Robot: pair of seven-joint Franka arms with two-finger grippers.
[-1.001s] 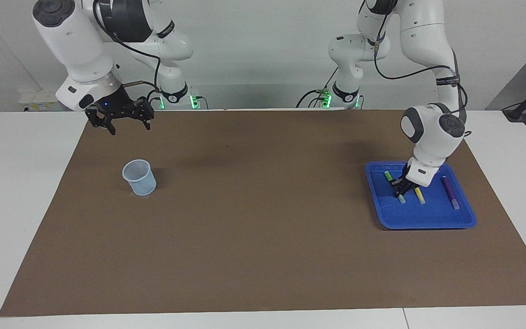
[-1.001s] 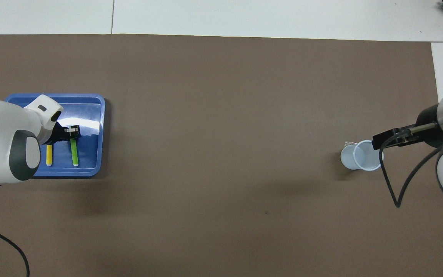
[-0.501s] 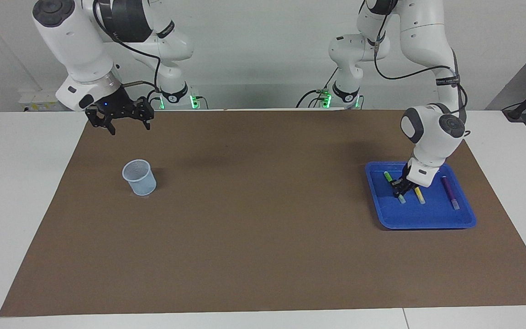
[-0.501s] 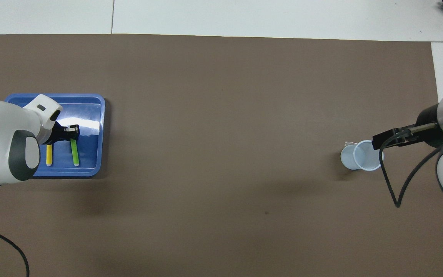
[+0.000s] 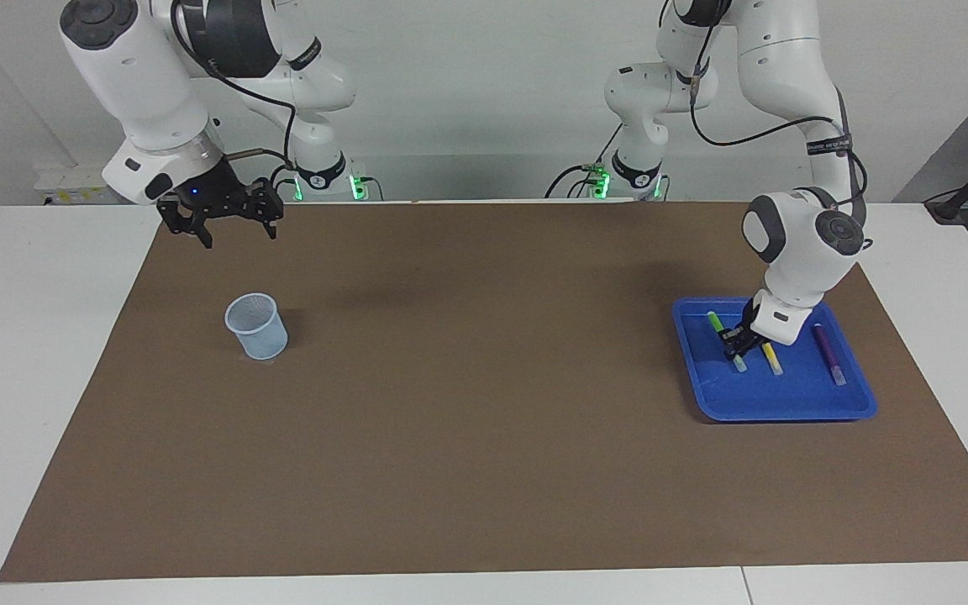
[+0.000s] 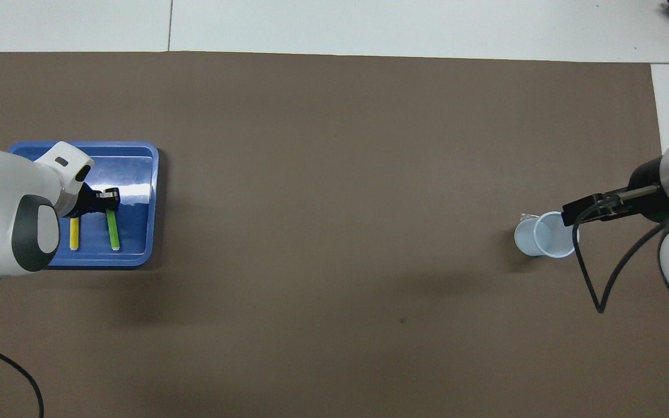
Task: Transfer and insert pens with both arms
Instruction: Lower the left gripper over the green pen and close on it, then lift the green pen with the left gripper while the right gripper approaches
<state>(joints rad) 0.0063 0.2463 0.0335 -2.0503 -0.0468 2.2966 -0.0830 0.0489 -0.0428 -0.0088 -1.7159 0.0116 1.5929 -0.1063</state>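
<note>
Left claw (image 5: pixel 734 344), green pen (image 5: pixel 726 339) slightly higher

A brown mat (image 5: pixel 484 403) covers the white table (image 5: pixel 39 353) before a pale wall (image 5: pixel 484 84).

The blue tray (image 5: pixel 786 407) under the left end effector (image 5: pixel 734 339) looks like glossy plastic and shows a bright reflection. The brown mat (image 5: pixel 484 437) is matt, like paper or felt. The worktop (image 5: pixel 30 336) around it is smooth and white. The cup (image 5: pixel 256 326) below the right end effector (image 5: pixel 232 235) looks like thin translucent plastic. The arm shells (image 5: pixel 795 252) are shiny white plastic.
</note>
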